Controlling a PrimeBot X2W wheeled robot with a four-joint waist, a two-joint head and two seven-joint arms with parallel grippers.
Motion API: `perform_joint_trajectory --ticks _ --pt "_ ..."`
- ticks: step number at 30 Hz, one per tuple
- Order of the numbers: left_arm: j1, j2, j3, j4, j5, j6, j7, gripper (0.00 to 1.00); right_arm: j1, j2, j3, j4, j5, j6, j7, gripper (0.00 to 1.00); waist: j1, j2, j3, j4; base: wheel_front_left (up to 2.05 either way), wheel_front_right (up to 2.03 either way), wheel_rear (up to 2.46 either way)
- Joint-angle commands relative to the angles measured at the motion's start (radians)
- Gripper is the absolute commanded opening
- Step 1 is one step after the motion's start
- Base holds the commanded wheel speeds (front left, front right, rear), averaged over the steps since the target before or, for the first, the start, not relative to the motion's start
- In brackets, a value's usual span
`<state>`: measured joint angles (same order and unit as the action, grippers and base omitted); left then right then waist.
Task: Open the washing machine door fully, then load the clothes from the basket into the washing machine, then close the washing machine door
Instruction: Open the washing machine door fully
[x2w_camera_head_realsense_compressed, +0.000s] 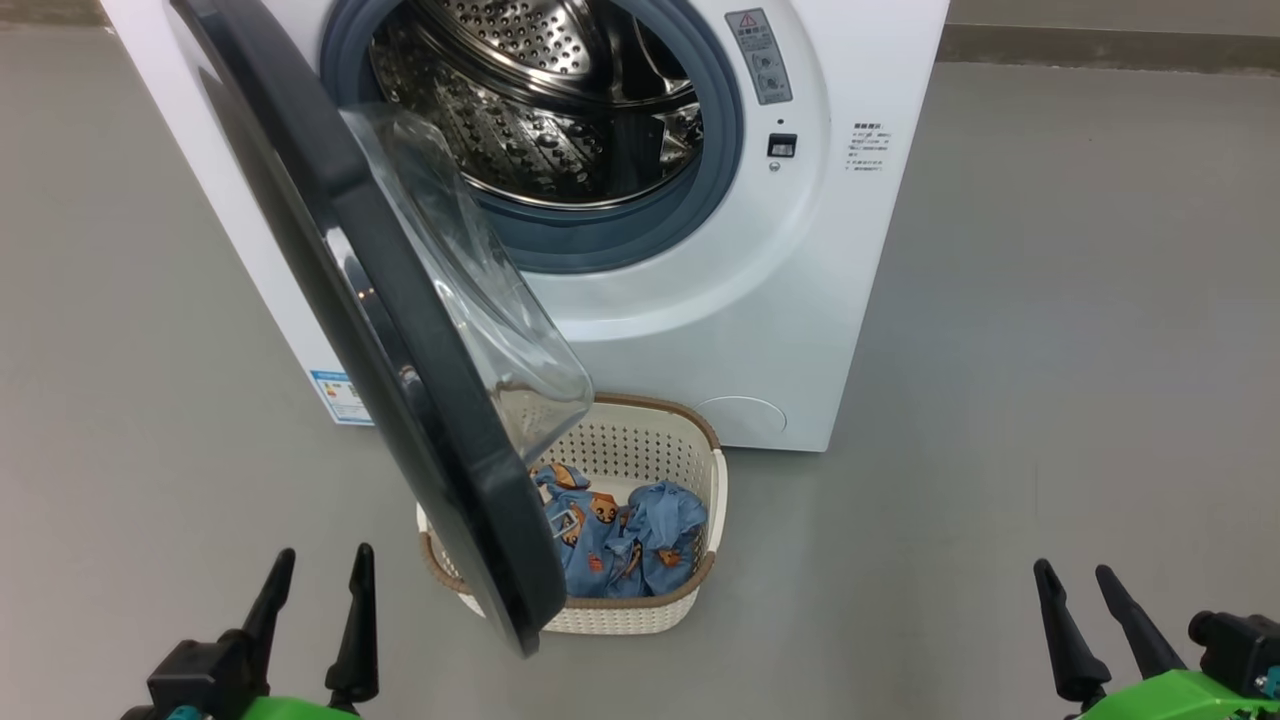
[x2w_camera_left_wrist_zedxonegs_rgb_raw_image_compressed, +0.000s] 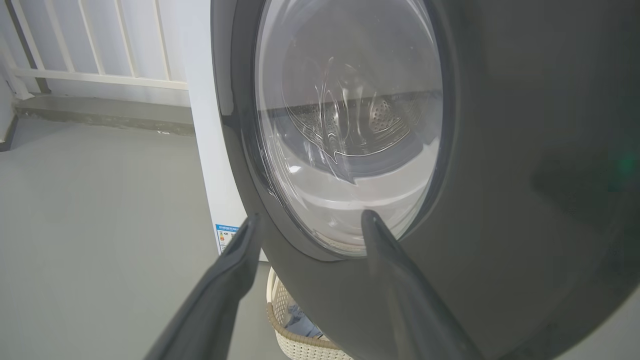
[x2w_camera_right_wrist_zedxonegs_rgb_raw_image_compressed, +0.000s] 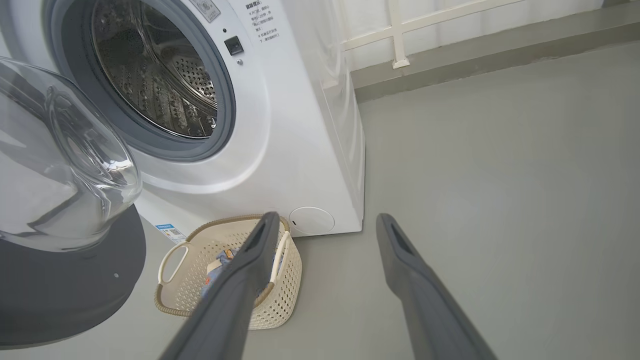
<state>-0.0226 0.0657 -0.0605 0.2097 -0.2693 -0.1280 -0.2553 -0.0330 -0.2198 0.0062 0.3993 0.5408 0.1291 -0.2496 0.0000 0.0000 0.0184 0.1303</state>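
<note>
The white washing machine (x2w_camera_head_realsense_compressed: 720, 300) stands ahead with its steel drum (x2w_camera_head_realsense_compressed: 540, 100) exposed. Its black round door (x2w_camera_head_realsense_compressed: 400, 350) with the clear glass bowl (x2w_camera_head_realsense_compressed: 470, 290) is swung out toward me, partly open, and overhangs the basket. The cream basket (x2w_camera_head_realsense_compressed: 650, 450) sits on the floor before the machine and holds light blue clothes (x2w_camera_head_realsense_compressed: 620, 540) with orange figures. My left gripper (x2w_camera_head_realsense_compressed: 320, 572) hangs open at the lower left, just left of the door's edge. In the left wrist view the door (x2w_camera_left_wrist_zedxonegs_rgb_raw_image_compressed: 500, 150) is close before the left gripper (x2w_camera_left_wrist_zedxonegs_rgb_raw_image_compressed: 310, 220). My right gripper (x2w_camera_head_realsense_compressed: 1075, 575) stands open at the lower right, empty, far from the basket (x2w_camera_right_wrist_zedxonegs_rgb_raw_image_compressed: 190, 285).
Grey floor (x2w_camera_head_realsense_compressed: 1050, 350) spreads to the right of the machine and to its left. A white railing (x2w_camera_left_wrist_zedxonegs_rgb_raw_image_compressed: 90, 50) and a low kerb (x2w_camera_right_wrist_zedxonegs_rgb_raw_image_compressed: 475, 55) run along the wall behind the machine. A blue label (x2w_camera_head_realsense_compressed: 338, 397) is on the washer's lower left front.
</note>
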Motion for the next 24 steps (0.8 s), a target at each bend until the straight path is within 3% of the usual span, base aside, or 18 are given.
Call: perform_joint_trajectory --ticks 1,13,21,22,23,24 --pt "-0.029 0.010 0.030 -0.018 0.003 -0.003 -0.006 1.00 0.004 -0.015 0.010 -0.015 -0.025 0.002 -0.012 1.00 0.0000 0.0000 0.000 0.001 0.00 0.00 0.00" --pt "-0.030 0.006 0.031 -0.013 0.002 -0.003 -0.006 1.00 0.029 0.034 -0.103 -0.035 -0.246 0.002 -0.012 1.00 0.0000 0.0000 0.003 0.006 0.00 0.00 0.00" --pt "-0.030 0.006 0.035 -0.010 0.004 -0.003 -0.006 1.00 0.043 0.064 -0.126 -0.058 -0.282 0.002 -0.012 1.00 0.0000 0.0000 0.003 0.003 0.00 0.00 0.00" --pt "-0.031 0.006 0.035 -0.008 0.003 -0.003 -0.006 0.83 0.044 0.065 -0.125 -0.059 -0.283 0.002 -0.012 1.00 0.0000 0.0000 0.003 0.003 0.00 0.00 0.00" --pt "-0.032 0.006 0.038 -0.007 0.003 -0.003 -0.006 0.49 0.045 0.065 -0.125 -0.060 -0.283 0.002 -0.012 1.00 0.0000 0.0000 0.003 0.003 0.00 0.00 0.00" --pt "-0.035 0.006 0.042 -0.007 0.001 -0.003 -0.006 0.22 0.046 0.066 -0.126 -0.060 -0.284 0.002 -0.012 1.00 0.0000 0.0000 0.002 0.004 0.00 0.00 0.00"
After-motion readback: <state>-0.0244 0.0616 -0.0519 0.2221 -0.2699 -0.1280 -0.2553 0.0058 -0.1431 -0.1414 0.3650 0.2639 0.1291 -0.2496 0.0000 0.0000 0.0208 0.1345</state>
